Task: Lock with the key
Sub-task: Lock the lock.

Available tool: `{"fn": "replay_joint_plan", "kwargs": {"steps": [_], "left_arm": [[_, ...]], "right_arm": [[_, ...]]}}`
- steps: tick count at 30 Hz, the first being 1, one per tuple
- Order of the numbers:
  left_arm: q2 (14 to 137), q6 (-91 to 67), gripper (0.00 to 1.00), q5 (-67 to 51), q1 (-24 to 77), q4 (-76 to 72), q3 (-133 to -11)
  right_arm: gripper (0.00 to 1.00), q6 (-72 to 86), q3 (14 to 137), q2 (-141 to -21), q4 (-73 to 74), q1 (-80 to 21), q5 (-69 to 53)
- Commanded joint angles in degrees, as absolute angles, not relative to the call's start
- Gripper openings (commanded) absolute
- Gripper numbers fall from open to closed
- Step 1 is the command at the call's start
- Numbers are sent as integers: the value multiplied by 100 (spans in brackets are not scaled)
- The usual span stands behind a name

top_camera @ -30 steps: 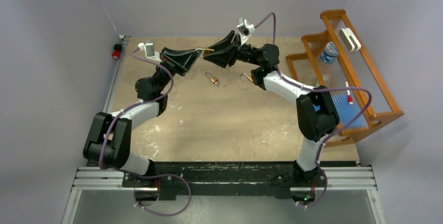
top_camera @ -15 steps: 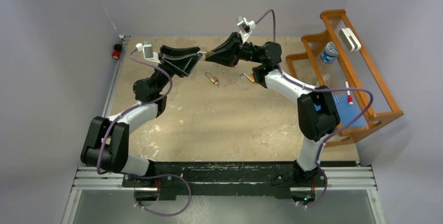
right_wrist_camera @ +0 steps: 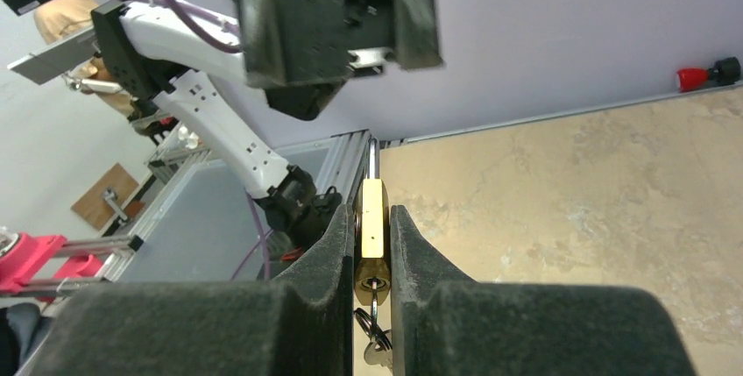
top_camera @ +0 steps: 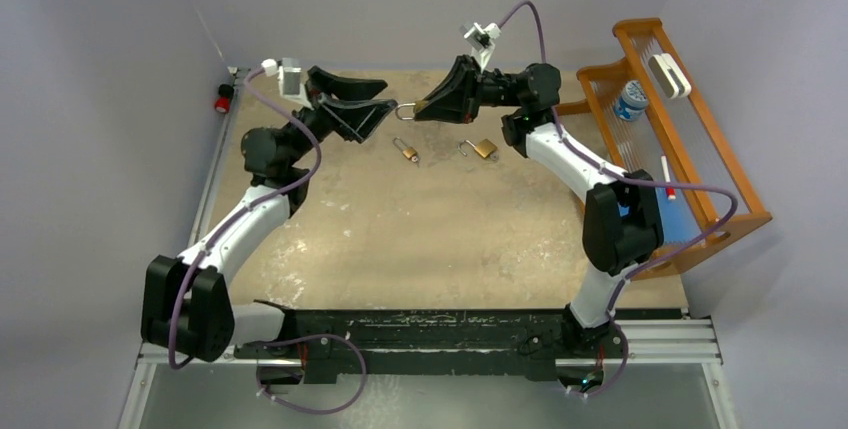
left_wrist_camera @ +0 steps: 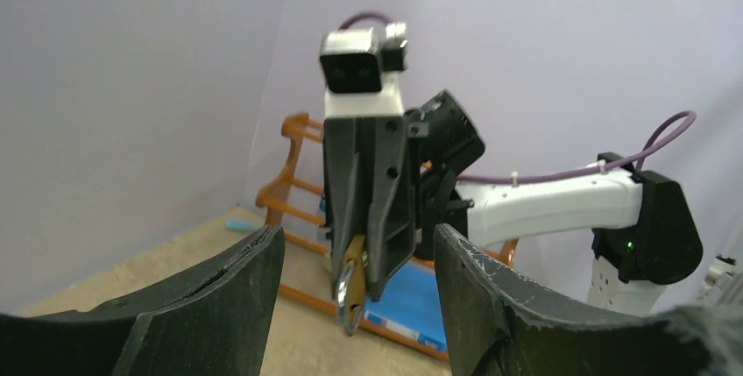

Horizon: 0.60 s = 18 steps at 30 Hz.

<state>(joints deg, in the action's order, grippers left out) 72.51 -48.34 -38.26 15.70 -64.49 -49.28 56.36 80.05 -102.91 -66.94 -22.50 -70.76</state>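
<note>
My right gripper point(top_camera: 420, 109) is shut on a brass padlock point(top_camera: 407, 110) held above the far middle of the table, shackle pointing left. The right wrist view shows the padlock point(right_wrist_camera: 371, 223) pinched flat between the fingers, with a key point(right_wrist_camera: 375, 348) and its ring hanging from the keyhole. My left gripper point(top_camera: 386, 97) stands open just left of it, touching nothing. From the left wrist, the padlock point(left_wrist_camera: 353, 287) hangs from the right gripper point(left_wrist_camera: 372, 275) beyond my spread fingers point(left_wrist_camera: 245, 288).
Two more brass padlocks point(top_camera: 406, 150) point(top_camera: 483, 148) lie on the table below the grippers. A wooden rack point(top_camera: 700, 139) at the right holds a bottle point(top_camera: 631, 99), a marker point(top_camera: 667, 179) and a white eraser point(top_camera: 668, 74). A red knob point(top_camera: 222, 102) sits at the far left corner.
The right gripper has closed on the padlock and drawn it slightly right. The left gripper has let go of it, opened wide and risen slightly.
</note>
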Motion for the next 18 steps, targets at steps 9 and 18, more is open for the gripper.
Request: {"fn": "replay_joint_plan", "kwargs": {"steps": [9,18], "left_arm": [[7567,-4876,56,-4552,1753,-5737,-5319],[7575,-4994,27,-4599,1767,-6108,-5242]], "right_arm": [[0,5400,8485,-9786,-6389,-2292,-7299],[0,5415,8473,-9792,-6392,-2291,-7312]]}}
